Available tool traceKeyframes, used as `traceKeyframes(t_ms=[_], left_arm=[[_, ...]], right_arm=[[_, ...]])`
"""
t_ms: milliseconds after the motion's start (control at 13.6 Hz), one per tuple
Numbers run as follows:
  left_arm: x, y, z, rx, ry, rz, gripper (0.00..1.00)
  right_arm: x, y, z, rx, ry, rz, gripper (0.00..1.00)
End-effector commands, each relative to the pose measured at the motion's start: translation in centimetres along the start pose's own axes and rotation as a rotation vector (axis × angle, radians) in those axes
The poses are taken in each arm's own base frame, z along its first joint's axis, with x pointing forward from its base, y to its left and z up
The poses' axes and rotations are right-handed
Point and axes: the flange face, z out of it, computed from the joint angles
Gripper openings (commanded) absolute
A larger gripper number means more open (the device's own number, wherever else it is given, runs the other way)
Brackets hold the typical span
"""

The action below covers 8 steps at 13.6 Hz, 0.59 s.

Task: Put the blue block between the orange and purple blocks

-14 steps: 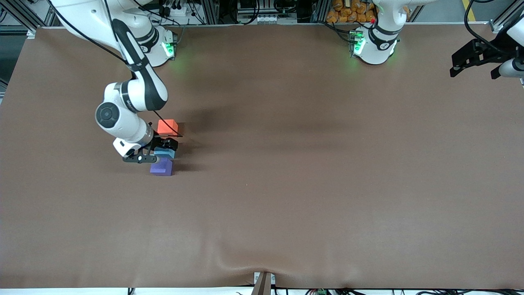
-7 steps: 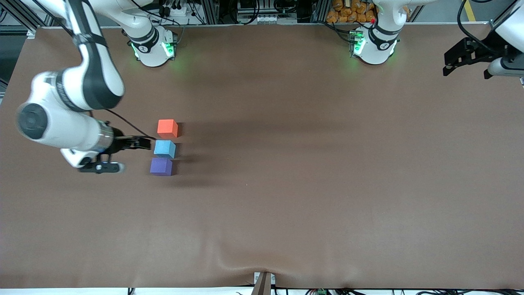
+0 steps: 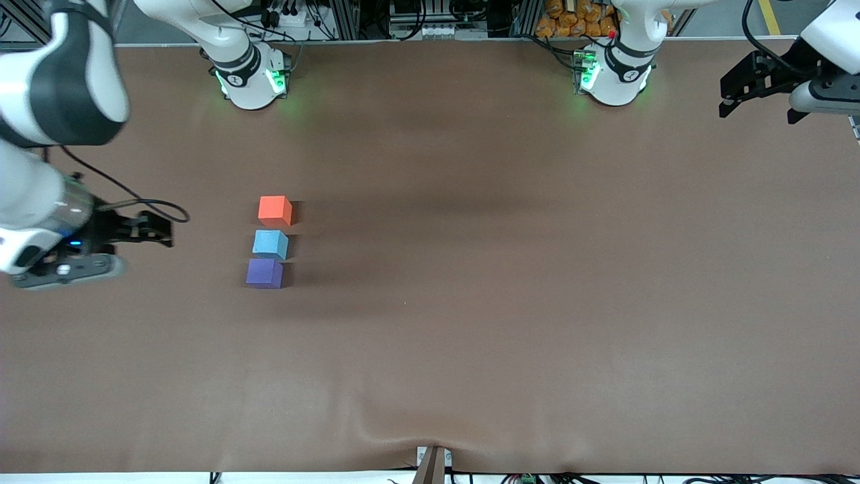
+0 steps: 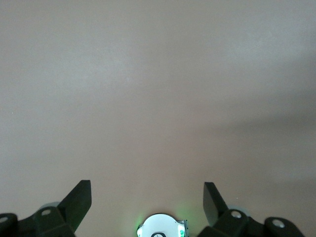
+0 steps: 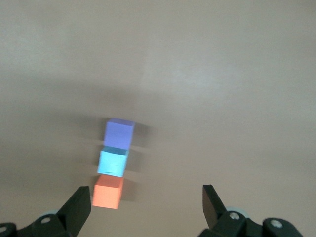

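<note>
While the blue block (image 3: 270, 243) rests on the table (image 3: 510, 282) between the orange block (image 3: 275, 210) and the purple block (image 3: 264, 273), the three make a short row toward the right arm's end, orange farthest from the front camera and purple nearest. Just beside the row, the right gripper (image 3: 151, 228) hangs over bare table, jaws spread wide and empty. At the left arm's end, the left gripper (image 3: 756, 84) waits, also spread wide and empty.

table (image 3: 510, 302): brown, matte cover
on it: orange block (image 3: 275, 210), blue block (image 3: 270, 244), purple block (image 3: 265, 273); they stood in one row
</note>
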Motion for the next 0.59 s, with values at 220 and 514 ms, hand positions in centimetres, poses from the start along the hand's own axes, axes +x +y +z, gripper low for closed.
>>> traceKeyframes(t_ms=[220, 514], left_arm=[[-0.9, -0.7, -0.9, -0.006, 0.01, -0.025, 1.0], [-0.3, -5.3, 0.0, -0.012, -0.005, -0.097, 1.0]], right_arm=[[-4.1, 1.9, -7.8, -0.003, -0.034, 0.015, 1.0], [-10.3, 2.9, -11.0, 0.035, -0.003, 0.06, 1.0]])
